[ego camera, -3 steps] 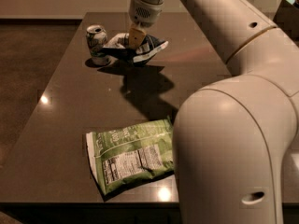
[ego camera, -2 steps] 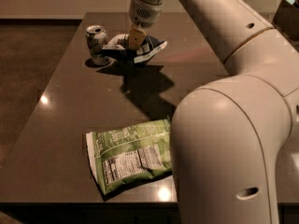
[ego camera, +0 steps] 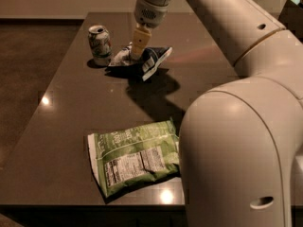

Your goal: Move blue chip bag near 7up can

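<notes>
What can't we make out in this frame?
All in the camera view:
1. Middle of the blue chip bag: covered by the gripper set at it.
2. Whether that bag touches the 7up can: lost in shadow.
3. Right edge of the green chip bag: hidden behind the robot arm.
4. Right side of the table: blocked by that arm.

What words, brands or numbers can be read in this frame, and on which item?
Nothing reads clearly.
Small green and white aluminium soda can: markings blurred.
Crinkled dark navy snack bag, beneath the tool: white label print unreadable.
Large light green chip bag: white printed panel, too small to read.
</notes>
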You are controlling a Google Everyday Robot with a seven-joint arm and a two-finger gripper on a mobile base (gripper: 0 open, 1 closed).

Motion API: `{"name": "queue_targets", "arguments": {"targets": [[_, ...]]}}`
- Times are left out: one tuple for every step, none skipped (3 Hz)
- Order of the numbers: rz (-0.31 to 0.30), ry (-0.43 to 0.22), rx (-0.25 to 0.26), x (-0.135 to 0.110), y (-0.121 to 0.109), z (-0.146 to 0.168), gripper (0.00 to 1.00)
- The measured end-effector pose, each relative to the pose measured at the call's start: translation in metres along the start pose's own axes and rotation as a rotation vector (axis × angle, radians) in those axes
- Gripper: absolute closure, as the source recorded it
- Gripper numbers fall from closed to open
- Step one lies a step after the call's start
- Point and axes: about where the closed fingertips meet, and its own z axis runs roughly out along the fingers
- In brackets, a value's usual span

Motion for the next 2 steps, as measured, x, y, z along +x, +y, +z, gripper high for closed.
{"name": "queue_targets", "arguments": {"targets": [[-0.001, -0.004, 0.003, -0.0019, -0.0016, 0.0032, 0.0], [-0.001, -0.004, 0.003, -0.0019, -0.0016, 0.0033, 0.0]]}}
